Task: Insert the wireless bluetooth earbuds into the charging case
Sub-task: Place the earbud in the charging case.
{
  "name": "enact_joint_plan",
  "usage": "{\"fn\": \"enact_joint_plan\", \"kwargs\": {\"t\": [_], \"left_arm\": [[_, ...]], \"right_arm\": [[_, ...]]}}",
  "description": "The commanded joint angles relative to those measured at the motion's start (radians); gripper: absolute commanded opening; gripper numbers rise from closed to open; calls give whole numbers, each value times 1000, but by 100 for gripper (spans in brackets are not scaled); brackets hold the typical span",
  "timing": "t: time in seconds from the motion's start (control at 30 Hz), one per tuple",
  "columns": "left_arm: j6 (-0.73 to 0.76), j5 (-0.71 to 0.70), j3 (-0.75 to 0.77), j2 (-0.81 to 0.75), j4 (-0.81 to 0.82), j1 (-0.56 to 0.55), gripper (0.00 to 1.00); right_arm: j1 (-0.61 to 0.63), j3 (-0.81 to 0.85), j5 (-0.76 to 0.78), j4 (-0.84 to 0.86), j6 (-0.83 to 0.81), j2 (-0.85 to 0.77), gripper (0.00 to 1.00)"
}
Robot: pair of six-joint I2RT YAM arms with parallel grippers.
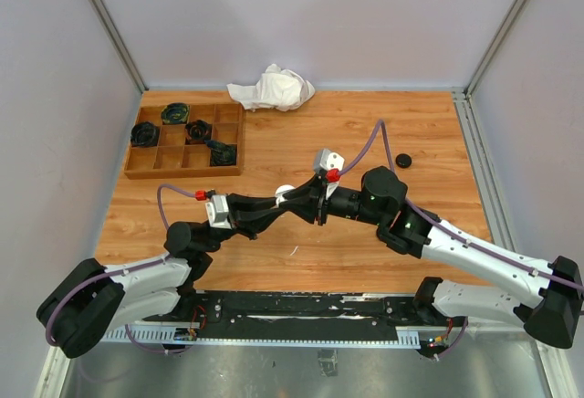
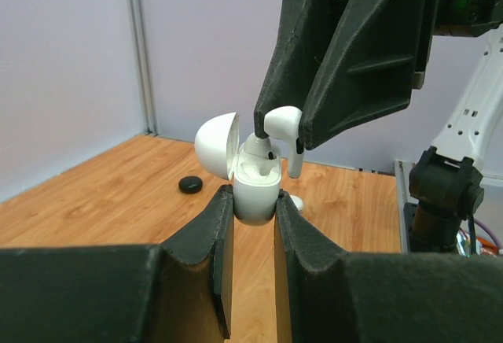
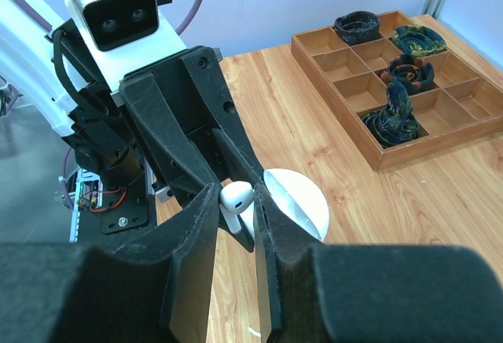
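One white earbud (image 2: pixel 283 121) is pinched between the narrowed fingers of the right gripper (image 3: pixel 236 200) and is held just above the charging case (image 2: pixel 255 192), with its stem pointing down. The case is clamped at its base by the left gripper (image 2: pixel 253 206) and held clear of the table (image 1: pixel 274 142), with its lid hinged back. A second white bud (image 2: pixel 258 148) appears to be lying on the table still, though it is partly hidden by the fingers. The pick-up is therefore judged half done. Lowering the held bud into a free well and releasing it are left, then picking up and inserting the second, and presumably closing the lid after that. A black puck (image 1: pixel 402 159) is seen lying well apart on the wood.
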Motion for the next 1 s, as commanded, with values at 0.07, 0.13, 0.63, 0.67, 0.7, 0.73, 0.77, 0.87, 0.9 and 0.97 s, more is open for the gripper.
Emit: {"fn": "enact_joint_plan", "kwargs": {"t": [0.07,0.13,0.63,0.67,0.7,0.73,0.77,0.87,0.9,0.97], "left_arm": [[-7,-1,13,1,64,-5,0],[-5,2,11,0,63,-5,0],[-3,16,7,16,62,-5,0],[-4,15,7,14,63,-5,0],[-5,15,7,12,64,-5,0],[-5,15,8,10,65,-5,0],[-7,16,8,8,65,-5,0],[-11,20,9,4,69,-5,0],[-12,21,10,5,69,-5,0],[-12,23,9,5,70,-5,0]], "right_arm": [[15,-16,40,34,-18,-10,24],[15,-22,48,49,-15,-17,24],[16,-29,60,89,-16,-45,24],[15,-31,63,88,-16,-42,24],[16,-32,63,89,-16,-38,24],[15,-34,60,91,-14,-35,24],[15,-35,59,91,-13,-32,24],[16,-40,69,91,-17,-23,24],[15,-42,71,92,-18,-21,24],[15,-44,71,96,-18,-14,24]]}}
